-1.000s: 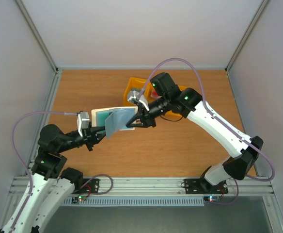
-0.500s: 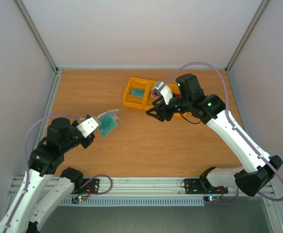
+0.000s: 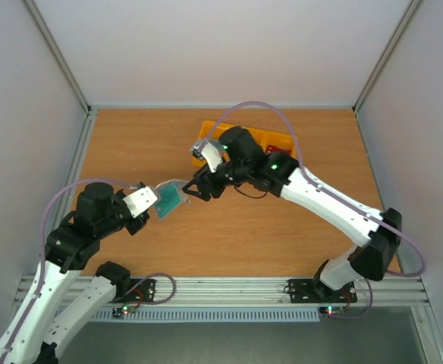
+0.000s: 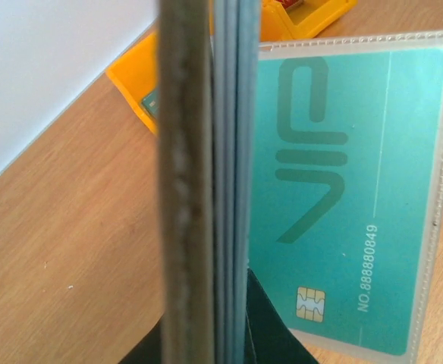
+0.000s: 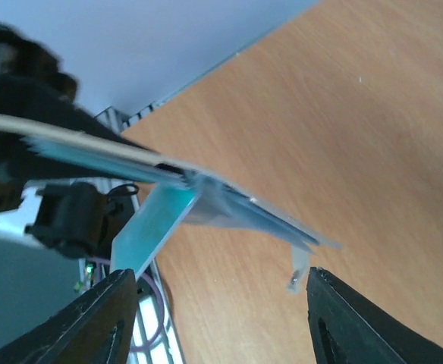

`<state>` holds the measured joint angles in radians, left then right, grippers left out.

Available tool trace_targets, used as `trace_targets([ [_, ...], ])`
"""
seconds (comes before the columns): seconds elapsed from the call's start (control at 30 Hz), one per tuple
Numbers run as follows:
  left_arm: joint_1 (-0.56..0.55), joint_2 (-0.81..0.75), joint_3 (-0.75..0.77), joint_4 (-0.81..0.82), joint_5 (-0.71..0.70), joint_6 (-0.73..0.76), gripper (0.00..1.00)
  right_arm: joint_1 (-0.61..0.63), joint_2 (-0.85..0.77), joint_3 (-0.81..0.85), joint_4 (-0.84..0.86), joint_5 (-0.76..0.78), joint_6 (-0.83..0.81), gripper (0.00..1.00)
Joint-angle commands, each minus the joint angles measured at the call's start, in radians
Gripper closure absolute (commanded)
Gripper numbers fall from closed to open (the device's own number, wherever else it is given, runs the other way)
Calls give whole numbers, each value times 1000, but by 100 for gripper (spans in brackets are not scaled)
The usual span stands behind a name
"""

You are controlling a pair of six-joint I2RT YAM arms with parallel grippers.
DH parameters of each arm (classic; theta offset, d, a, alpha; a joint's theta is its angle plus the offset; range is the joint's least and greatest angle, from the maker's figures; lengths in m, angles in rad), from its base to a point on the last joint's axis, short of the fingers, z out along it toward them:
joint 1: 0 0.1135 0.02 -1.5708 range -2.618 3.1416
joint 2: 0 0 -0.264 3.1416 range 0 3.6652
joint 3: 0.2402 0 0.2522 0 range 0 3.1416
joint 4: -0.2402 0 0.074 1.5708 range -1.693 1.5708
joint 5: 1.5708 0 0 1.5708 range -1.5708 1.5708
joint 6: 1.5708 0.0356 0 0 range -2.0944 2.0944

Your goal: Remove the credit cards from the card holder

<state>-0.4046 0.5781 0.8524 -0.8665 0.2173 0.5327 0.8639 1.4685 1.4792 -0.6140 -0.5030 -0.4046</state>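
Left of centre in the overhead view, clamped shut in the left gripper (image 3: 158,200): the small flat cream-beige folding card holder (image 3: 170,197), held above the brown wooden table (image 3: 130,144). Seen edge-on down the middle of the left wrist view, with translucent grey-blue sleeves stacked against its right side. Tucked inside the clear sleeve at the right of that view, a thin teal plastic card (image 4: 343,197) with a gold chip and a printed number. Just right of the card holder in the overhead view, the right gripper (image 3: 194,189), its black fingers (image 5: 108,318) spread wide at the lower corners of the right wrist view and holding nothing. Touching the sleeves or not: cannot tell. Above those fingers, sleeves splayed apart, one teal leaf hanging down. At upper centre of the overhead view, partly behind the right arm, the yellow plastic compartment tray (image 3: 212,129), resting on the table.
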Motion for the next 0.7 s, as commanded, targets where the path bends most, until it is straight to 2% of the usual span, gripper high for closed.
trace_targets([
  [0.0, -5, -9, 12, 81, 12, -49, 100, 63, 86, 78, -13, 161, 245, 33],
  [0.1, -6, -6, 3, 84, 20, -61, 100, 72, 115, 77, 28, 95, 289, 31],
  [0.23, -7, -15, -3, 85, 11, -64, 100, 91, 144, 99, 42, 54, 279, 36],
  [0.37, -7, -21, 1, 82, 25, -84, 100, 92, 187, 108, 24, 2, 276, 55],
  [0.57, -4, -31, 18, 66, 196, -211, 100, 85, 157, 105, -27, -20, 154, 94],
  [0.6, -4, -37, 19, 67, 249, -232, 100, 77, 144, 99, -45, -29, 111, 98],
  [0.67, -1, -53, 20, 80, 377, -280, 100, 45, 111, 69, -66, -86, 26, 99],
])
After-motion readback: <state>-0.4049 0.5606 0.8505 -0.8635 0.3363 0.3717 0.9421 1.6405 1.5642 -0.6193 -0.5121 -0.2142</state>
